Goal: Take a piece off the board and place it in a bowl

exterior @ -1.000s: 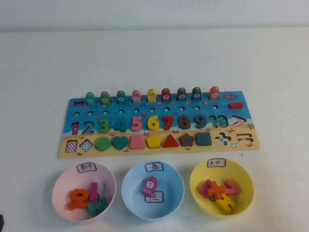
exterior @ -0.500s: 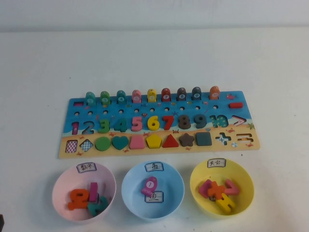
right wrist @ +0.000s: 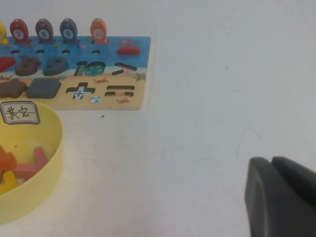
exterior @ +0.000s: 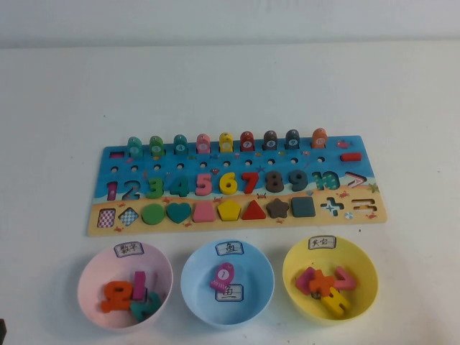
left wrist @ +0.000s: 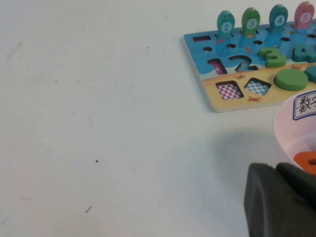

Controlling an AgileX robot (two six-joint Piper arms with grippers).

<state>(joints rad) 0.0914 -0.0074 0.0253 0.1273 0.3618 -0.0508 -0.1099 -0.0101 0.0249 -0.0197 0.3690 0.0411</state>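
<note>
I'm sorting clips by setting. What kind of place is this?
Probably a lab or test bench: a bare white table holds only a puzzle board and three labelled sorting bowls, such as the yellow bowl. Left gripper and right gripper sit parked near the table.

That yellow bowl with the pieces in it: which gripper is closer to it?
Right. The right gripper sits off the yellow bowl's right side; the left gripper is beside the pink bowl, farther away.

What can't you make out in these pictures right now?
- Left end effector: left wrist view, cut off by the edge; only a sliver in the high view.
- Right end effector: right wrist view, likewise cut off.
- Orange plus piece in the yellow bowl: high view, overlapped by other pieces.
- Board: its plus slot looks empty.
</note>
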